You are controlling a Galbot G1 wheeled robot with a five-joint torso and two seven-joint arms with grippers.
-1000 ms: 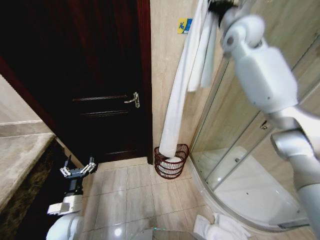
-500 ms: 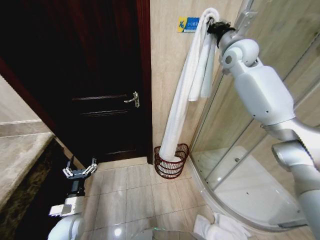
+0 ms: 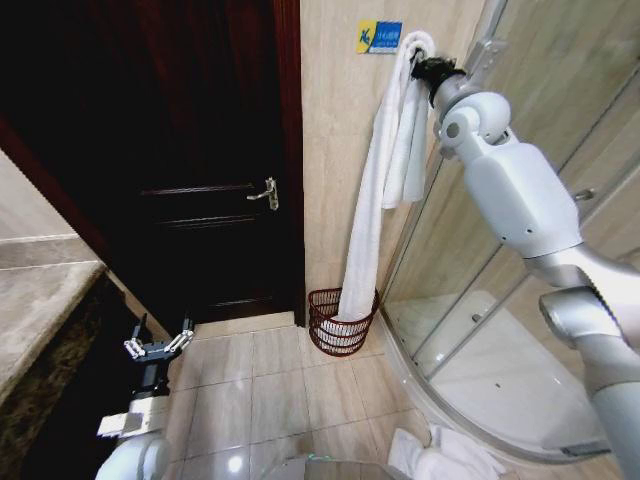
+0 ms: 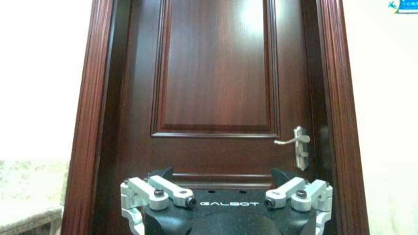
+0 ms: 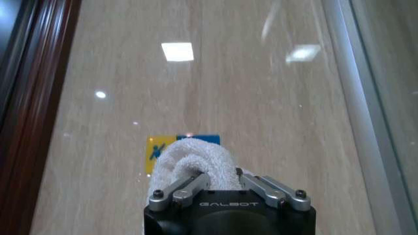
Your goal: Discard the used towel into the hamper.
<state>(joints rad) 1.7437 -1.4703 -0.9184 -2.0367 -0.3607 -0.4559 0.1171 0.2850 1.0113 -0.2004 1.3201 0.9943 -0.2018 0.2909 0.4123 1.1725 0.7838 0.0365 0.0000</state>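
Right pincer [image 3: 428,68] up high by the wall, clamped on towel [image 3: 375,200]. Towel end down in hamper [image 3: 342,322]. Left pincer [image 3: 156,345] low by door [image 3: 200,150], fingers apart.

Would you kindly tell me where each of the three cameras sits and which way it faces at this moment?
Head view: on the robot's head, looking forward and down at the towel trailing into the hamper; both arms show.
Left wrist view: low on the left arm, facing the door; the open left end effector shows.
Right wrist view: raised high, facing the wall sign; the right end effector grips the towel.
Shared: head and left wrist views both show the door handle.
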